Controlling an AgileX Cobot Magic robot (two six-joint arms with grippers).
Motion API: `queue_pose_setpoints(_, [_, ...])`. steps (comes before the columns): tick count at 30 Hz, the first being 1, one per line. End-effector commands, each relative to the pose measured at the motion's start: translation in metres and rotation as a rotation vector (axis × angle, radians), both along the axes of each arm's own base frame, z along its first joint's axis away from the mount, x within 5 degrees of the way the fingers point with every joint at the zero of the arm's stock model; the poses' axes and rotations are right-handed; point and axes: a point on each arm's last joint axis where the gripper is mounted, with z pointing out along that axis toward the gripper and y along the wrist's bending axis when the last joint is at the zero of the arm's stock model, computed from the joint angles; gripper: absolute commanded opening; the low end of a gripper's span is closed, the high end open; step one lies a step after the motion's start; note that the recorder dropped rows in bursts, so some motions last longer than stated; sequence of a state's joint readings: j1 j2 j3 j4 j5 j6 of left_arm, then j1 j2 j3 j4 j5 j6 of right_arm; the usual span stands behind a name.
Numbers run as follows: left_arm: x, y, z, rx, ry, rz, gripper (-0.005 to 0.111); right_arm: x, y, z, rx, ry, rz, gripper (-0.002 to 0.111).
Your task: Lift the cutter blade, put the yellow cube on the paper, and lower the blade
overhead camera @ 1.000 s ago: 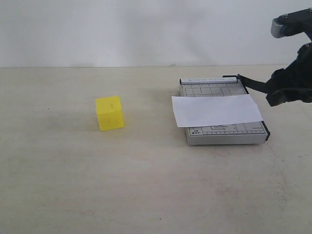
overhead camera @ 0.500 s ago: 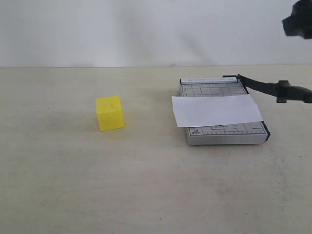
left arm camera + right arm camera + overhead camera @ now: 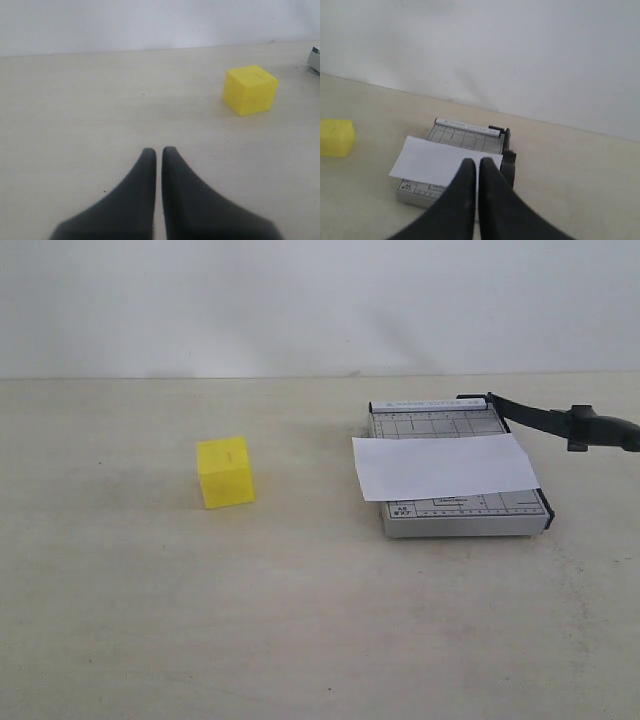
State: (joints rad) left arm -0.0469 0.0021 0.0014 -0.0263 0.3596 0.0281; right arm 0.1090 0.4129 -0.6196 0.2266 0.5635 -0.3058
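Exterior view: table [image 3: 300, 640] carries the grey trimmer [image 3: 470, 526] on the right, with the paper [image 3: 440, 467] laid across its bed and overhanging the left edge a little. Cutter blade [image 3: 530, 416] is swung off the bed from the far-right hinge. Its handle [image 3: 605, 430] sits out past the trimmer's right side, with nothing holding it. Reads as raise done, so moving the cube is the step in hand. Yellow cube [image 3: 225, 472] sits on the table well left of the trimmer, slightly rotated, touching nothing. Neither arm shows in this view.

Left wrist: left gripper [image 3: 155, 152] has its jaws pressed together, empty, low over bare table. The cube is ahead of the fingertips, well apart. Right wrist: right gripper [image 3: 476, 164] is likewise closed on nothing, up clear of the trimmer.

How I'd run it:
- Left arm takes the cube, since it's on that side.
- Open the jaws fully first, yaw to square with two opposite faces, descend from above, grip mid-height.
- Carry high enough to clear the trimmer edge.
- Set it flat mid-sheet, back from the blade-side edge so the blade can close.
- Paper is loose, so don't drag sideways on release. Lift straight up.
- Keep the right arm off the handle until the cube is down.
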Motion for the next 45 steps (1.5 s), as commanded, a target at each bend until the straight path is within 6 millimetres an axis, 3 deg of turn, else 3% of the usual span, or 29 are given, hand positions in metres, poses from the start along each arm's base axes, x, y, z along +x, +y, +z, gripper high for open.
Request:
queue_pose_setpoints(1, [0.0,0.0,0.002,-0.017,-0.02,0.005,0.004,-0.025,-0.002,-0.041,0.071,-0.012,-0.004,0.0])
queue_pose_setpoints(6, [0.0,0.0,0.002,-0.017,-0.02,0.005,0.004,-0.041,-0.003,-0.067,0.122,-0.046,-0.013,0.0])
queue_pose_setpoints(11, [0.0,0.0,0.002,-0.017,-0.018,0.005,0.004,-0.05,-0.004,-0.066,0.127,-0.095,-0.007,0.0])
queue_pose_setpoints(26, [0.0,0.0,0.002,-0.017,-0.02,0.005,0.004,-0.051,-0.004,-0.066,0.128,-0.092,-0.007,0.0])
queue_pose_setpoints(34, [0.0,0.0,0.002,-0.017,-0.02,0.005,0.004,-0.04,-0.006,-0.089,0.096,-0.089,-0.038,0.0])
queue_pose_setpoints(41, [0.0,0.0,0.002,-0.017,-0.018,0.005,0.004,-0.022,-0.013,-0.113,0.123,-0.338,-0.12,0.0])
queue_pose_setpoints(45, [0.0,0.0,0.002,-0.017,-0.018,0.005,0.004,-0.02,-0.014,-0.125,0.124,-0.364,-0.134,0.0])
